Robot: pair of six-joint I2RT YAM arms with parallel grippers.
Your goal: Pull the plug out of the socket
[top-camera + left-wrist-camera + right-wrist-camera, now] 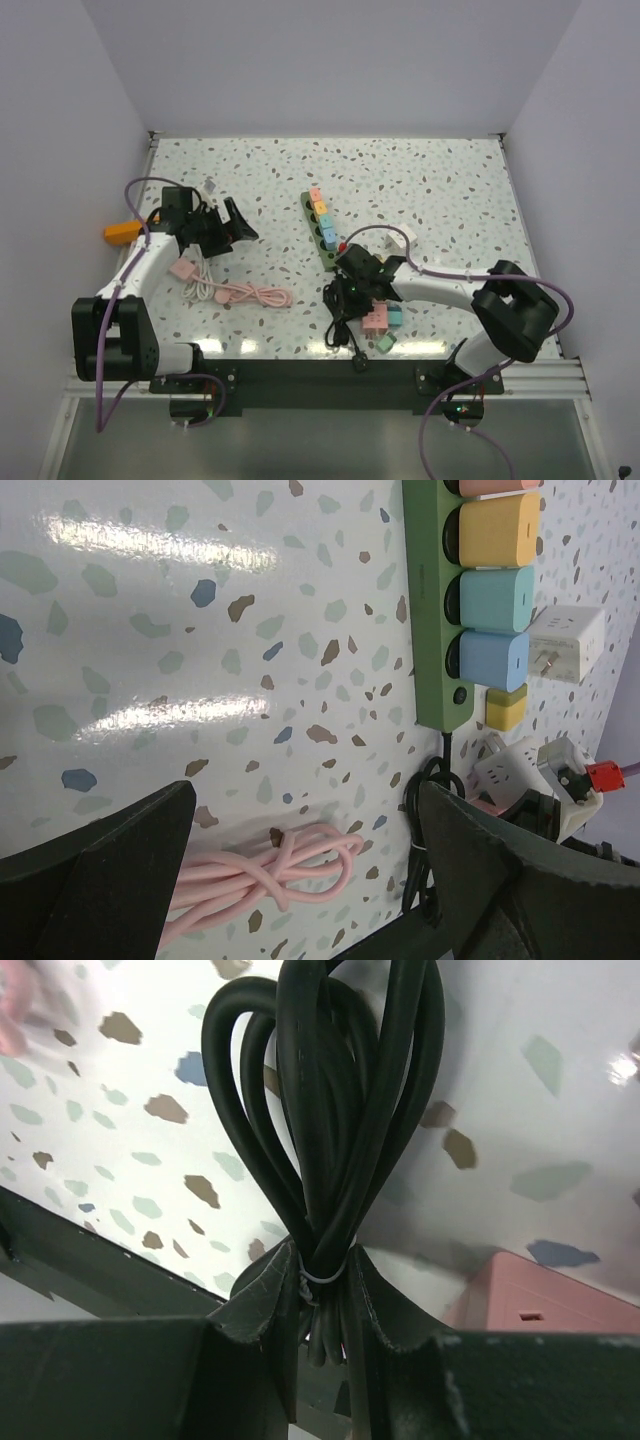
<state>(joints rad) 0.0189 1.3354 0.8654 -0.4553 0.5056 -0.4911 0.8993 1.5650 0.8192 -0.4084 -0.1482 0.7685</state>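
Observation:
The green socket strip lies in the middle of the table with coloured plugs in it: a pink plug, a yellow plug, a teal plug and a blue plug. The strip's black cable bundle runs toward the near edge. My right gripper is shut on that bundle at its wire tie. My left gripper stands open left of the strip, hovering over a coiled pink cable, with nothing between its fingers.
A white adapter and a small yellow block lie beside the strip's near end. Pink and teal adapters sit by my right gripper. The pink cable stretches across the left front, and an orange object lies far left.

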